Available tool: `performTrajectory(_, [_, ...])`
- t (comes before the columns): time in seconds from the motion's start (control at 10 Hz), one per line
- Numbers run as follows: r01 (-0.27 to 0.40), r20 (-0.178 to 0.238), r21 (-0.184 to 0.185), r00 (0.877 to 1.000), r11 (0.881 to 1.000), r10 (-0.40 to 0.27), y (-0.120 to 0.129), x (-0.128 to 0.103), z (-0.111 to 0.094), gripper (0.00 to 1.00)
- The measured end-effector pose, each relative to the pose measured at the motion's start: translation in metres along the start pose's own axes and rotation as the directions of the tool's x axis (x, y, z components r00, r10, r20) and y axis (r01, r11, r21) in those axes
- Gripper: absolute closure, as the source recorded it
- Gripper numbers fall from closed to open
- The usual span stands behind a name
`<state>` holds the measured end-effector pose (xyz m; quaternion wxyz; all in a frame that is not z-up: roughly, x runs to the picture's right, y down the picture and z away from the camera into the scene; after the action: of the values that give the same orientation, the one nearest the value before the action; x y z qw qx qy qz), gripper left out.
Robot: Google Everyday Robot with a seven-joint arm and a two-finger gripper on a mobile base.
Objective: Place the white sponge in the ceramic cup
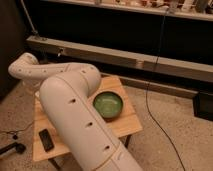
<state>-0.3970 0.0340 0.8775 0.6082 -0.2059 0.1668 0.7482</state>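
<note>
Hiding the gripper: arm [75, 117] beside bowl [108, 106].

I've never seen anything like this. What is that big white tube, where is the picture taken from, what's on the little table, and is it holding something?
The big white tube is a robot arm, jointed and folded across the picture. There is one view, looking down past the arm at a small wooden table; where the camera is mounted I cannot tell. On the table sit a green bowl and a flat black object, maybe a remote. The arm ends in a two-finger gripper, but it is hidden behind the arm, so I cannot see whether it holds anything. No sponge or cup shows either.
</note>
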Motion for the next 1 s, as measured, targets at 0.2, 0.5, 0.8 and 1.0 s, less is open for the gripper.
performTrajectory(0.2, [0.000,0.000,0.000,1.000,1.000,0.000,-0.0004,-0.0002,0.0002,0.35])
performTrajectory(0.5, [0.000,0.000,0.000,1.000,1.000,0.000,0.0005,0.0003,0.0002,0.35])
performTrajectory(0.8, [0.013,-0.008,0.000,1.000,1.000,-0.013,0.0040,0.0030,0.0017,0.35])
performTrajectory(1.0, [0.014,-0.016,0.000,1.000,1.000,-0.014,0.0049,0.0058,0.0023,0.35])
